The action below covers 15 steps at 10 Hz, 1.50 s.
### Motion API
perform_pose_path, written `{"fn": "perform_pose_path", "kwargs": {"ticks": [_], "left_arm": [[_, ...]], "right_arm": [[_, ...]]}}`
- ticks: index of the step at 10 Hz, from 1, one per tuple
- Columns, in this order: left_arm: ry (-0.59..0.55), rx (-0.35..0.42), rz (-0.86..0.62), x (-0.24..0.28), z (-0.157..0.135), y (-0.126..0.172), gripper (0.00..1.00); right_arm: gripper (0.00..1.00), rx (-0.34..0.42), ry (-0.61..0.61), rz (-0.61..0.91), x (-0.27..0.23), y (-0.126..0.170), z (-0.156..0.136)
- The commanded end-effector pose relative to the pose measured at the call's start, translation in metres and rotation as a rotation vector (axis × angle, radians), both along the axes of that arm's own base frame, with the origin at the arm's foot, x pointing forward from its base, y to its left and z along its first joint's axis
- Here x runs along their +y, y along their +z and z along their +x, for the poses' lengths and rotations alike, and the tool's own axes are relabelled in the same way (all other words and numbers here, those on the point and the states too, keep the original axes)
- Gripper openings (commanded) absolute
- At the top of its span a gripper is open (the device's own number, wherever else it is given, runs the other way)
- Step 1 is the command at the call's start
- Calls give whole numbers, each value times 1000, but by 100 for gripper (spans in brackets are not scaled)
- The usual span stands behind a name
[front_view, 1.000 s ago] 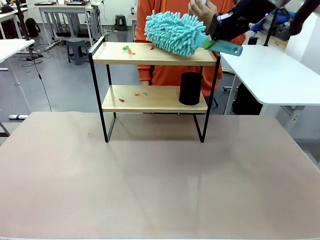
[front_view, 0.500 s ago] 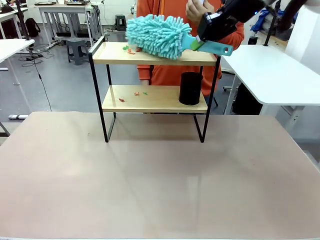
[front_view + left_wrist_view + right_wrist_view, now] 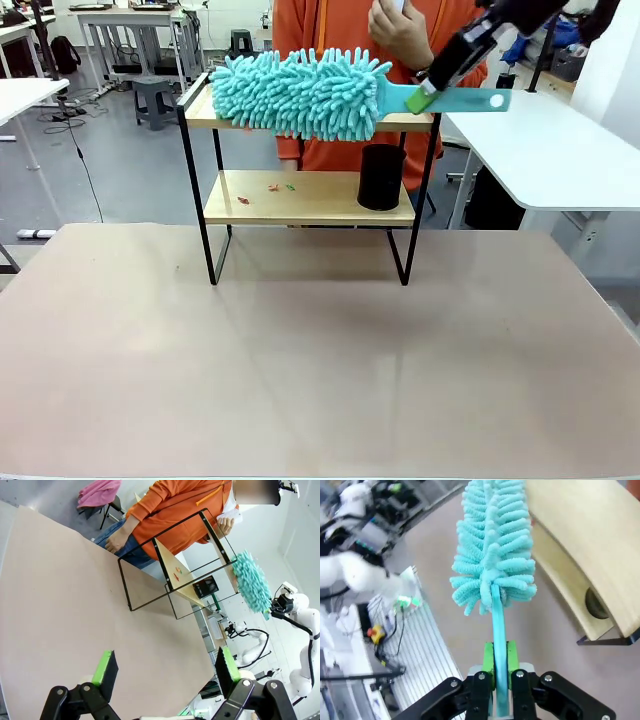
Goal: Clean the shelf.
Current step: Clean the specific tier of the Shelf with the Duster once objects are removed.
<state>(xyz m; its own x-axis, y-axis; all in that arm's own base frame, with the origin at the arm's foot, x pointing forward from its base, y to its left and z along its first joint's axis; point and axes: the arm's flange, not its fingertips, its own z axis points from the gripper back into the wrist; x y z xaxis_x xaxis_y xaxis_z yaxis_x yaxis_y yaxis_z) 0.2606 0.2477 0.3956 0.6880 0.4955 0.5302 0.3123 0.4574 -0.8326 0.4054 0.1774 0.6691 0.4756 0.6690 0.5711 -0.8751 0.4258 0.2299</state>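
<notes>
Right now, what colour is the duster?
The duster is turquoise, clearest in the front view.

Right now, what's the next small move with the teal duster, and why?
Probably sweep the teal chenille duster toward the front, off the light wooden top board of the shelf: the right end effector is shut on its handle, its head lies along that board. Red and green scraps on the lower board wait.

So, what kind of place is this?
Probably a lab or workshop: plain white work tables stand around, a loose cable trails over the grey floor, and a dark stool stands behind.
</notes>
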Motion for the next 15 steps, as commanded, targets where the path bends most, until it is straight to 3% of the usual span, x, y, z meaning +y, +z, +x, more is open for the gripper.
{"fn": "perform_pose_path", "kwargs": {"ticks": [1,2,3,7,9,11,13,15], "left_arm": [[4,-32,-4,-2,0,1,100],[4,-32,-4,-2,0,1,100],[4,-32,-4,-2,0,1,100],[4,-32,-4,-2,0,1,100],[4,-32,-4,-2,0,1,100],[4,-32,-4,-2,0,1,100],[4,-32,-4,-2,0,1,100],[4,-32,-4,-2,0,1,100]], "right_arm": [[12,82,221,103,-34,11,-8],[12,151,355,94,-51,9,-16],[12,168,371,102,-67,7,-20],[12,175,302,213,-94,1,-27],[12,268,151,316,-126,0,-45],[12,287,-1,390,-198,-14,-84],[12,410,-205,424,-281,-76,-121],[12,558,-431,630,-328,-145,-147]]}}
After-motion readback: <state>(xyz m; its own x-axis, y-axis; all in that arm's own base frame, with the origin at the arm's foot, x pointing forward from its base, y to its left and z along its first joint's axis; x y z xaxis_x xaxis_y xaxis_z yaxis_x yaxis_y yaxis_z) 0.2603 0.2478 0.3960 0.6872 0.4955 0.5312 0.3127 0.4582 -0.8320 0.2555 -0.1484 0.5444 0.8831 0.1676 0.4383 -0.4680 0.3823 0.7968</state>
